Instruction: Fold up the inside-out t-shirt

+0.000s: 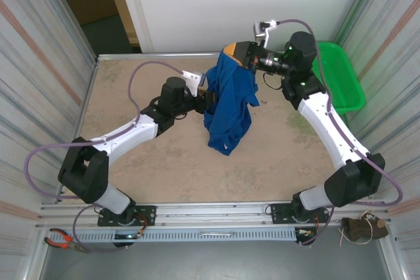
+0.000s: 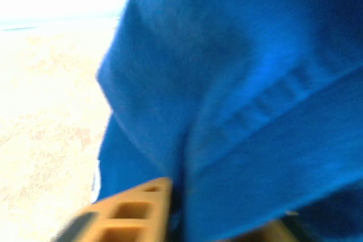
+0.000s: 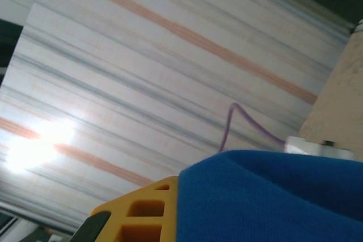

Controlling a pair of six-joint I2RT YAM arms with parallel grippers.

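The inside-out t-shirt (image 1: 230, 106) is royal blue and hangs bunched above the middle of the table, its lower end trailing on the surface. My right gripper (image 1: 235, 50) is shut on its top edge, holding it up. My left gripper (image 1: 210, 100) is shut on the cloth at its left side, about halfway down. In the left wrist view the blue t-shirt (image 2: 255, 83) lies against an orange finger (image 2: 136, 211), with a hem seam running across. In the right wrist view the t-shirt (image 3: 272, 196) drapes over the yellow finger (image 3: 142, 208). No printed graphic shows.
A green mesh basket (image 1: 338, 77) stands at the back right, behind my right arm. Striped walls close in the table (image 1: 131, 155) on both sides. Red-handled pliers (image 1: 62, 239) lie on the rail at the near left.
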